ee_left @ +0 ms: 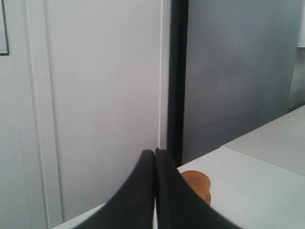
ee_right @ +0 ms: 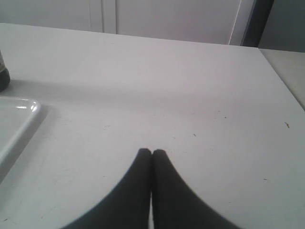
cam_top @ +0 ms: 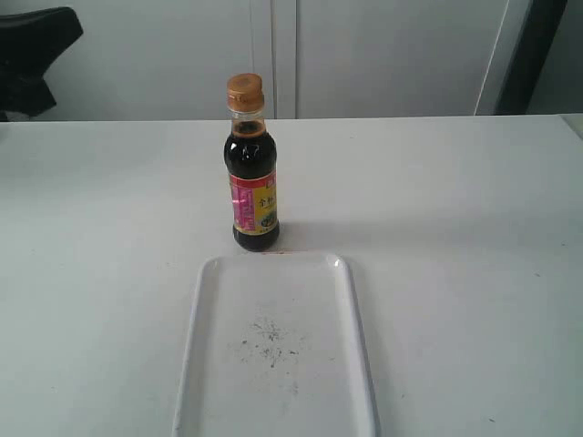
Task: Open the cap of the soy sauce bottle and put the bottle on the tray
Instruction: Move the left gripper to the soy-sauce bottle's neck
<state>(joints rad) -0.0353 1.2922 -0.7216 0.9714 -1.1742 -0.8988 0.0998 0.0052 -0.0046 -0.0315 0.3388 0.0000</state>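
— Where did the bottle [cam_top: 252, 173] stand?
— Upright on the table [cam_top: 455, 209], just behind the far rim of the tray [cam_top: 193, 346], not on it. Whether its base touched that rim I couldn't tell.
— And its long axis?
— Straight up and down, with the neck on top and the cap [cam_top: 245, 91] pointing at the ceiling and looking shut. The label [cam_top: 255, 202] faced the outside camera, turned a little to that view's right. I couldn't make out which side the flap's hinge sat on.
— How would it handle, do you reckon?
— It was nearly full of dark liquid, so I'd judge it fairly heavy for its size and steady on its base. The walls looked rigid, glass or hard plastic, I couldn't say which. They were smooth and probably slippery. A drop with the cap open would be messy at the least.
— Where would you take hold?
— One gripper around the wide body at the label, where the paper should give some bite. The other could lift the flap's edge from below. The narrow neck looked a poorer place to carry it from.
— And the grippers?
— The left gripper [ee_left: 155, 157] had its jaws pressed together on nothing, and the cap showed just beyond it in its own camera. The right gripper [ee_right: 152, 153] was likewise closed and empty, low over the table, with a corner of the tray and the bottle's base off to one side.
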